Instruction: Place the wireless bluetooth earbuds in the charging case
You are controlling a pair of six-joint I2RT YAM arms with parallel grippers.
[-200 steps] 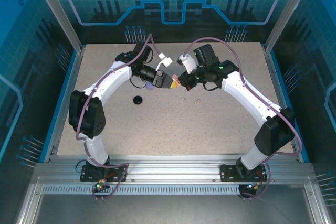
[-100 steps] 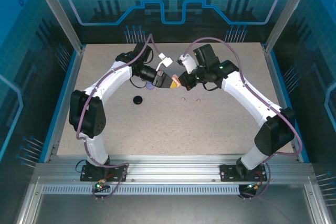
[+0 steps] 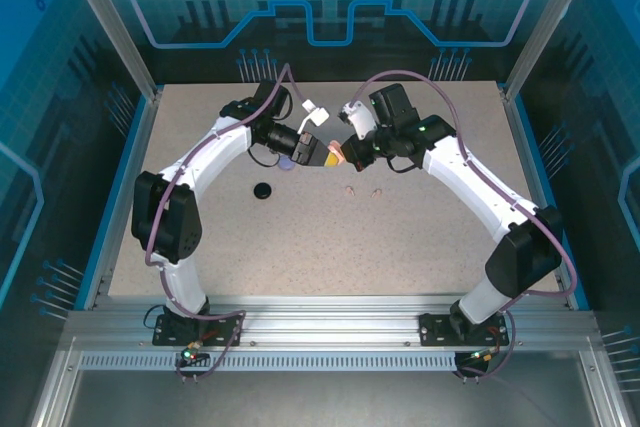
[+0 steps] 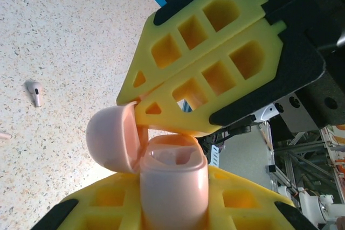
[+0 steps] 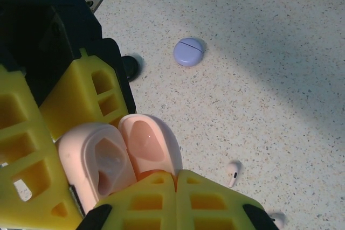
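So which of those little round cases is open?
The pale pink case, held in the left gripper: its lid is hinged back. The lilac case lies shut on the table; the black case is too small to judge.

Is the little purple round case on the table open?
No, the purple case lies shut on the table, with just a thin seam line across it.

A high fixed view looks down over the whole worktop (image 3: 320, 237) from its near edge; both wrist views sit close against the open pink case (image 4: 172, 187), facing each other across it
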